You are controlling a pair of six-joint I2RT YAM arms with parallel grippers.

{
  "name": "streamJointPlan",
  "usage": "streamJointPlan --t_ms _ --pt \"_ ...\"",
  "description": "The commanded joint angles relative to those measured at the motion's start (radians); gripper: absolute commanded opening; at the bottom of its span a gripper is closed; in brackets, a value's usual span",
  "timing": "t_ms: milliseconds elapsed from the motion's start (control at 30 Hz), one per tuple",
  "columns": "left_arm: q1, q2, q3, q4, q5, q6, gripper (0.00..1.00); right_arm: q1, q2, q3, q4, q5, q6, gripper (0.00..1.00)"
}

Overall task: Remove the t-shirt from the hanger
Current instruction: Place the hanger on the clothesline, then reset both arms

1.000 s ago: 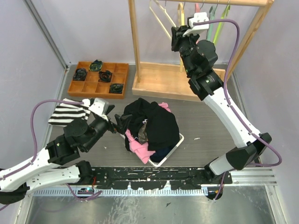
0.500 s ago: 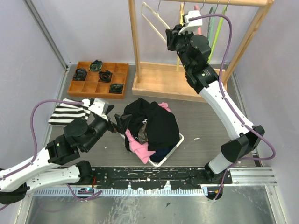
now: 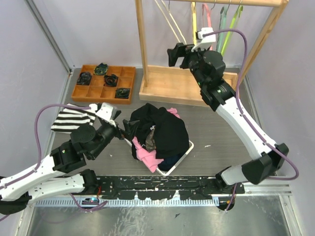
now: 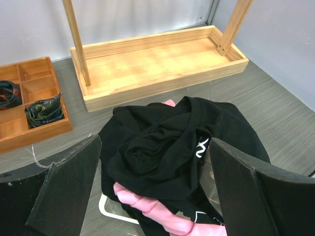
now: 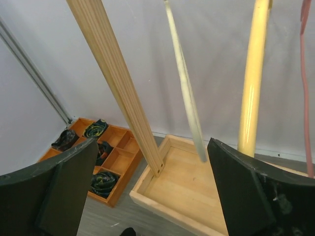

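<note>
Reaching high, right gripper (image 3: 178,53) gapes beside cream hanger (image 3: 170,19).

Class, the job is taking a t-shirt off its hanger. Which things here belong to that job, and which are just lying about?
Belong to the job: black t-shirt, cream hanger, wooden rack, white basket.

Lying about: striped cloth, compartment tray, pink garment, yellow hanger.

The right gripper (image 5: 152,147) has its jaws wide apart, with its fingers (image 5: 59,196) at 7 and 5 o'clock. A wooden post (image 5: 118,83) runs from 11 o'clock down into the wooden base (image 5: 187,196) at 6 o'clock. A cream hanger (image 5: 186,88) hangs at 12 o'clock, a yellow hanger (image 5: 253,78) at 2 o'clock and a pink hanger (image 5: 307,98) at 3 o'clock. A compartment tray (image 5: 120,164) holding dark rolled cloths (image 5: 103,181) sits at 8 o'clock.
</note>
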Motion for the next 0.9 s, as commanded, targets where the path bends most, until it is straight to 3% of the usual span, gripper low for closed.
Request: streamJointPlan --t_ms 0,400,633,867 --pt "-0.001 0.010 0.023 0.016 -0.025 -0.017 0.98 -0.001 -0.189 -0.080 0.037 -0.003 0.031 1.00" --pt "0.000 0.070 0.024 0.056 -0.043 -0.023 0.98 0.009 -0.628 -0.560 0.048 -0.038 0.173 1.00" --pt "-0.001 0.098 0.030 0.061 0.007 -0.032 0.98 0.009 -0.758 -0.668 -0.042 -0.050 0.068 1.00" --pt "-0.001 0.117 0.031 0.068 0.010 -0.031 0.98 0.009 -0.842 -0.777 -0.027 -0.127 -0.012 1.00"
